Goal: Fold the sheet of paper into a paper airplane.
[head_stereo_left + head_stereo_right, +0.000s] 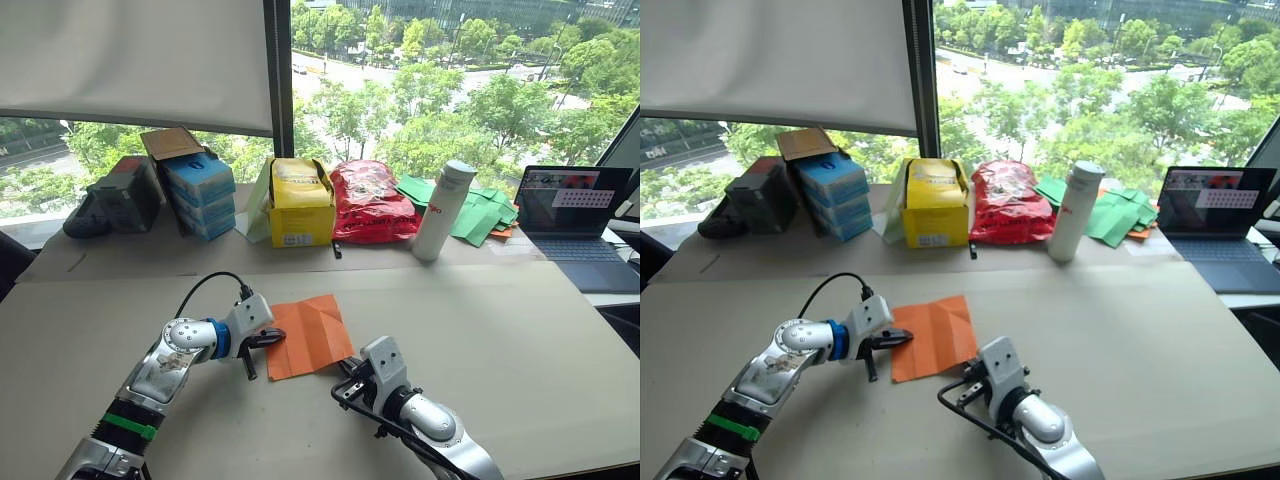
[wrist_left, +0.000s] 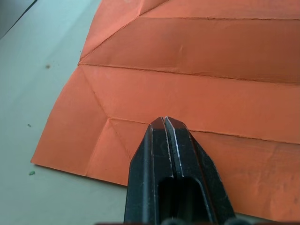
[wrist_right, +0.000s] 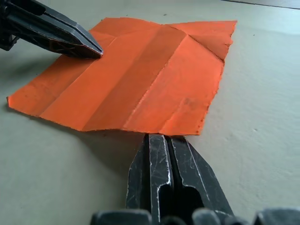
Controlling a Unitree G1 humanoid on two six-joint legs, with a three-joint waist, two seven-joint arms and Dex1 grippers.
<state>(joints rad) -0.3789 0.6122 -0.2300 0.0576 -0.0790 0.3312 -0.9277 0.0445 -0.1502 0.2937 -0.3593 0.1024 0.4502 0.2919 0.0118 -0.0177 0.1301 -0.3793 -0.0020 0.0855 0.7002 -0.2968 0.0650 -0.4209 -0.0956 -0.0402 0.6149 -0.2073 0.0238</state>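
Beige counter point(image 1: 520, 340) is seen before a large window, with trees and a road outside. Along the far edge a row of items is noted: a dark bag point(image 1: 112, 200), a stack of blue boxes point(image 1: 201, 193) with a brown flap on top, a yellow box point(image 1: 301, 203), a red plastic bag point(image 1: 371, 200), a white bottle point(image 1: 442, 211) standing upright, green paper sheets point(image 1: 478, 213) and an open laptop point(image 1: 577, 222) at the right.

The sheet of paper point(image 1: 308, 334), bright orange, is laid flat on the counter near the front, roughly between the two arms. It is unfolded, and several crease lines are visible: long parallel ones across it and diagonal ones at the corners. One edge nearest the right arm is lifted slightly off the surface.

The left end effector point(image 1: 262, 341) is seen at the sheet's left edge, fingers pressed together with no gap, the tips resting on the orange paper just inside that edge. Nothing is gripped between them.

The right end effector point(image 1: 347, 368) is positioned at the sheet's near right corner, fingers likewise closed tight against each other. In the right wrist view its tips point(image 3: 165, 140) lie just at the paper's lifted edge; whether contact is made cannot be told.
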